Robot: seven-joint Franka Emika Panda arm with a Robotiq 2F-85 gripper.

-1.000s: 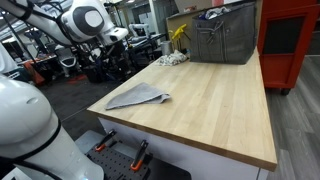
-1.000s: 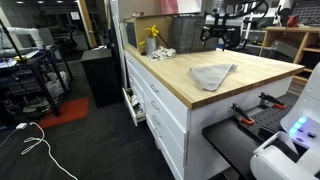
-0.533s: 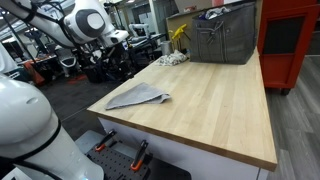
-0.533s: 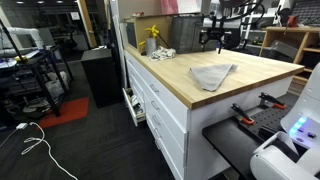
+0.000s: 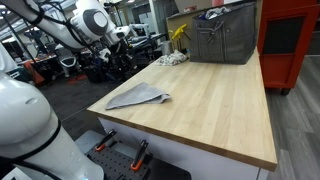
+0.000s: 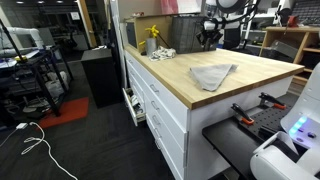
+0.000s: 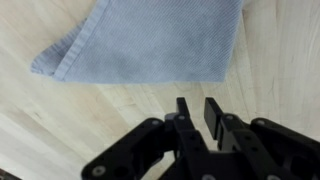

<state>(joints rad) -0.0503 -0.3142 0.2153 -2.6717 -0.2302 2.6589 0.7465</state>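
A grey-blue cloth [image 5: 138, 97] [image 6: 212, 75] lies flat near the edge of the wooden table top [image 5: 220, 115] [image 6: 178, 88]. My gripper [image 5: 122, 38] [image 6: 208, 37] hangs in the air well above and off to the side of the cloth, touching nothing. In the wrist view the cloth [image 7: 150, 38] fills the upper part, far below the gripper [image 7: 198, 104]. Its two black fingers stand close together with a narrow empty gap between them.
A dark grey fabric bag [image 5: 222, 35] and a yellow-topped object [image 5: 179, 33] [image 6: 151, 33] stand at the far end of the table. A red cabinet [image 5: 290, 40] stands beyond it. Clamps [image 5: 118, 150] sit below the near edge.
The fingers have drawn together from wide open to a narrow gap. The arm has shifted slightly in both exterior views. The cloth has not moved.
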